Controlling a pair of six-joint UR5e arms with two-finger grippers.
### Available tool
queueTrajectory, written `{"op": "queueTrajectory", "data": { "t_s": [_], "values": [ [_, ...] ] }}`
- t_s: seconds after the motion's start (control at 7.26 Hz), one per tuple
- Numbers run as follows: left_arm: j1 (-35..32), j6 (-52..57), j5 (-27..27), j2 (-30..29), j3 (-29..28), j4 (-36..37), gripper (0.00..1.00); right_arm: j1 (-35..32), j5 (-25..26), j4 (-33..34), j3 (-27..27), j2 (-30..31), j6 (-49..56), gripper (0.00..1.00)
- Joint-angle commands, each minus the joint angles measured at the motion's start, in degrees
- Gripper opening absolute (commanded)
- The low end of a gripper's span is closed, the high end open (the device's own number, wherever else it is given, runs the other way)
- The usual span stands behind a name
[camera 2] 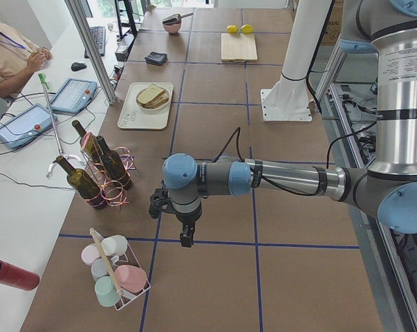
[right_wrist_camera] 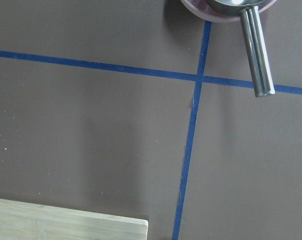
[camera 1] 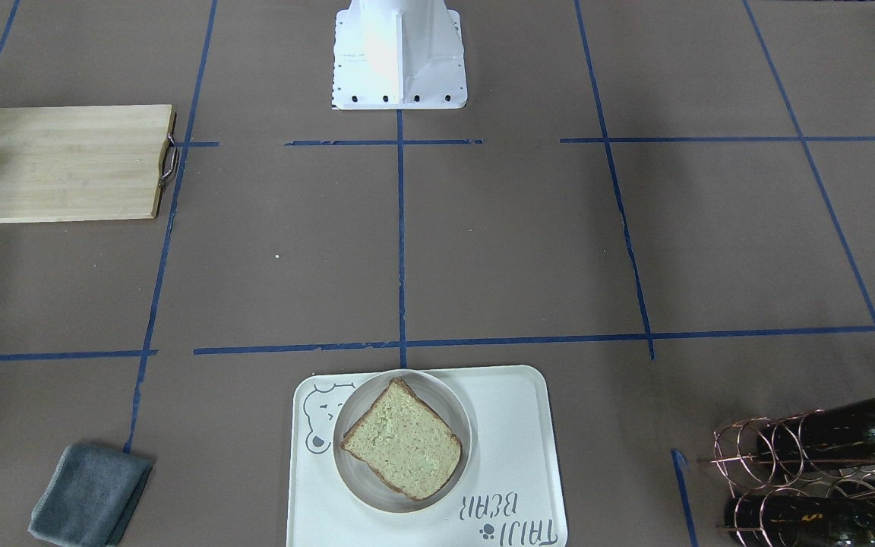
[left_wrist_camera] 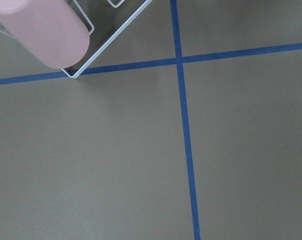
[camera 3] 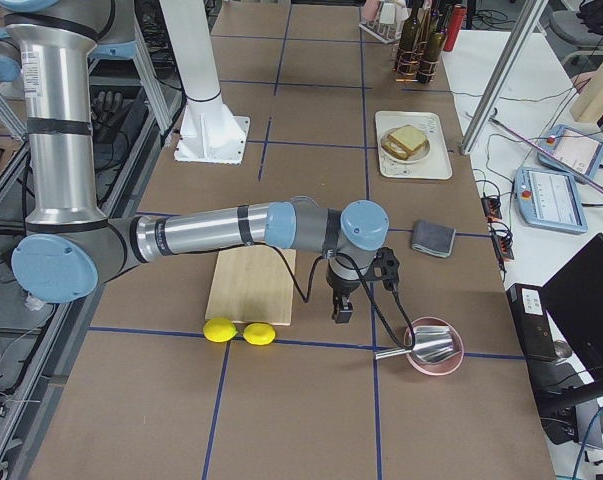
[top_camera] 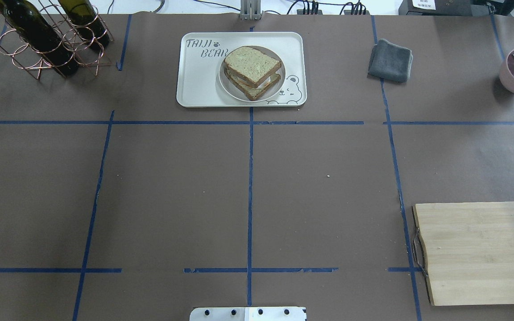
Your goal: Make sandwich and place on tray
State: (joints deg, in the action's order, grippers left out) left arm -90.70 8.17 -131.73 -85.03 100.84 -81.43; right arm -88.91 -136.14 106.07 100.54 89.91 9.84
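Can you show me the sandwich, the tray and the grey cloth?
sandwich [top_camera: 252, 62]: overhead view, middle of the top bread slice.
tray [top_camera: 199, 84]: overhead view, bare left part.
cloth [top_camera: 390, 60]: overhead view, middle of its folded top.

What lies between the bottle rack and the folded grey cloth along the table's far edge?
The tray, carrying the sandwich; the overhead view shows it.

In the overhead view the sandwich [top_camera: 252, 71] sits on a plate [top_camera: 223, 85], itself on the tray [top_camera: 199, 84] at top centre. The bottle rack [top_camera: 45, 44] is upper left, the folded cloth [top_camera: 390, 60] right of the tray (well apart), and the cutting board [top_camera: 480, 252] lower right.
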Motion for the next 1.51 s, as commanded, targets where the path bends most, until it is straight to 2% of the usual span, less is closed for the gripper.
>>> {"op": "queueTrajectory", "data": {
  "t_s": [0.0, 0.28, 0.69, 1.38],
  "values": [
    [0.0, -0.1, -0.1, 0.1, 0.0, -0.2, 1.00, 0.1, 0.3, -0.3, 0.1, 1.1, 0.2, 1.00],
    [0.0, -0.1, -0.1, 0.1, -0.1, -0.3, 1.00, 0.1, 0.4, -0.4, 0.0, 1.2, 0.6, 1.00],
    [0.0, -0.2, -0.2, 0.3, 0.1, -0.4, 1.00, 0.2, 0.3, -7.3, -2.7, 1.9, -0.2, 1.00],
    [0.1, -0.5, -0.2, -0.3, 0.0, -0.3, 1.00, 0.1, 0.0, -7.3, -2.6, 1.5, -1.8, 1.00]
  ]
}}
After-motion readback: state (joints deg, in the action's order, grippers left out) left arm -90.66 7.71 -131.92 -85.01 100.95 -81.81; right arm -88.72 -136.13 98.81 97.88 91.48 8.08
